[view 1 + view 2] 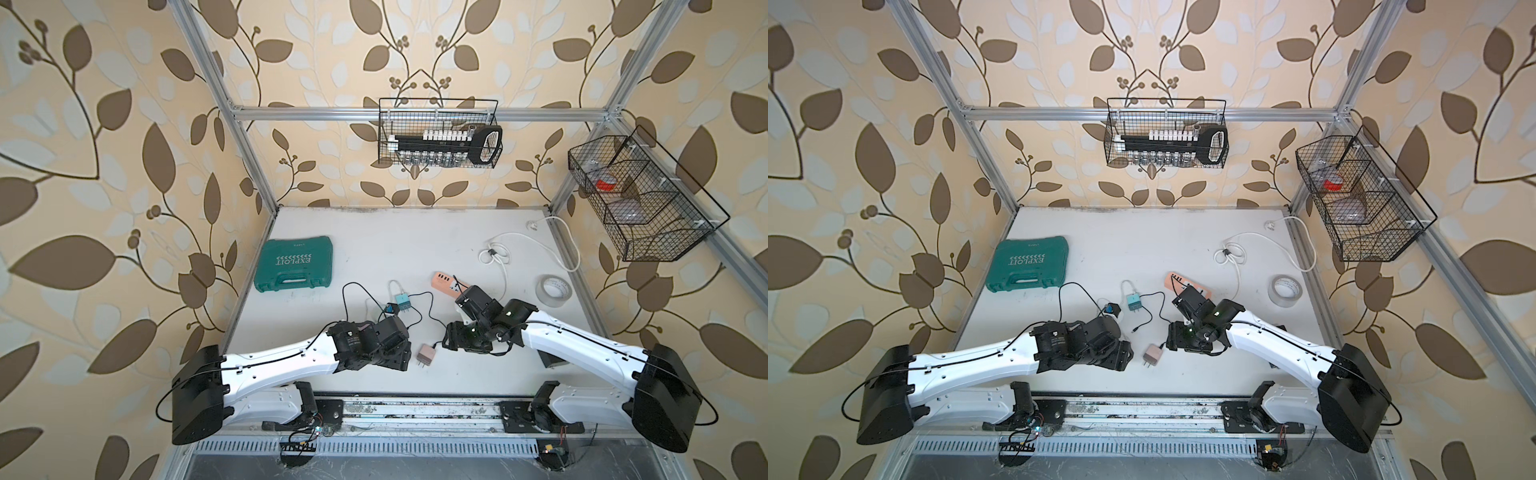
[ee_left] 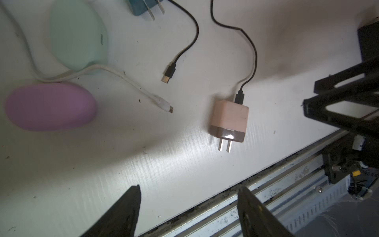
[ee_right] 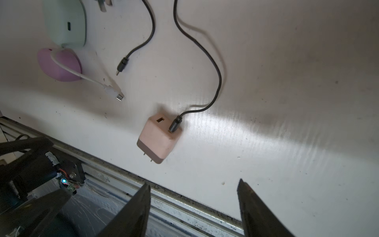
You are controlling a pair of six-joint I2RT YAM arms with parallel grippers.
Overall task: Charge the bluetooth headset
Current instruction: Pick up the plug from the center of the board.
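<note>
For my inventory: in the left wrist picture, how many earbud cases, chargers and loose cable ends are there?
Earbud cases: 2, green case, purple case
Chargers: 2, pink charger, blue charger
Loose cable ends: 2, black end, white end
Total: 6

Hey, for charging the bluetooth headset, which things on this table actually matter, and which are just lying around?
For the job: mint case, purple case (cannot tell which holds the headset), pink charger, black cable with a free plug, white cable, power strip.

Lying about: green tool case, tape roll, back wire basket, side wire basket.
</note>
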